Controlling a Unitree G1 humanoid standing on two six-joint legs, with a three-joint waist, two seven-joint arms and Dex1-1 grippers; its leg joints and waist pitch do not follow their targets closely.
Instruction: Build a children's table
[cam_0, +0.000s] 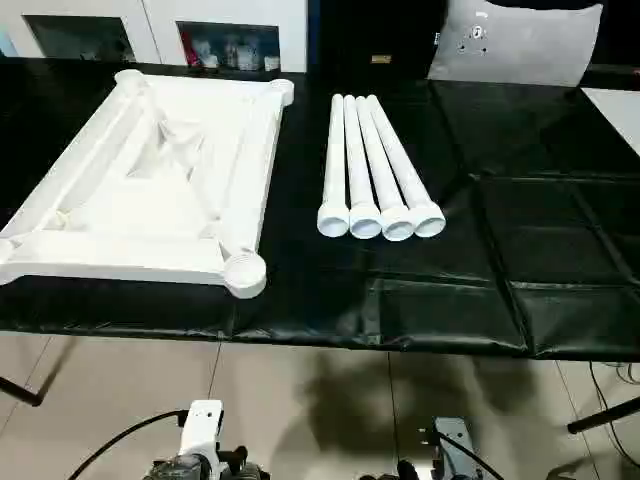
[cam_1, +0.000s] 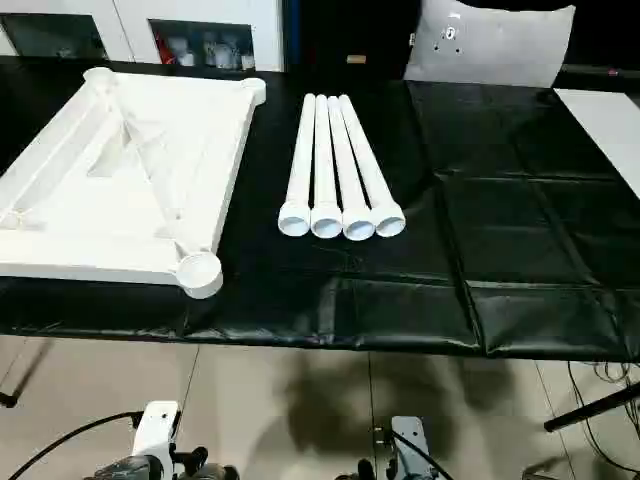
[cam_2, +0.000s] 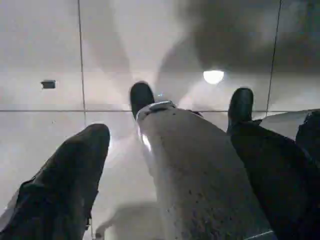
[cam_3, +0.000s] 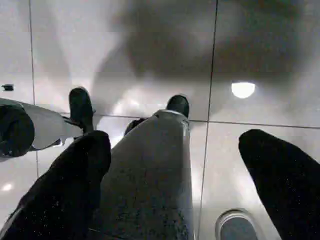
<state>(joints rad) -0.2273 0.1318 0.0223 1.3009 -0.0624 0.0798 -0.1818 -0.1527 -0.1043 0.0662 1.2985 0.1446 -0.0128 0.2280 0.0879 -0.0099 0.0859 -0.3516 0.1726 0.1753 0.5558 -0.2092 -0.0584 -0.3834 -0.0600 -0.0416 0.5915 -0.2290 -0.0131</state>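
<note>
Black fingers (cam_3: 75, 190), grey speckled leg (cam_2: 200, 180), black feet, black cables.

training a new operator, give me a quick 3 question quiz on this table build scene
1. How many legs lie on the black table cover?
2. True or false: a leg is already fitted in a socket of the table top.
3. The grey-white cushion is at: A) the near edge B) the far edge

Key: 1. Four, side by side. 2. False, the table top lies ribbed side up with its visible corner sockets empty. 3. B
</note>
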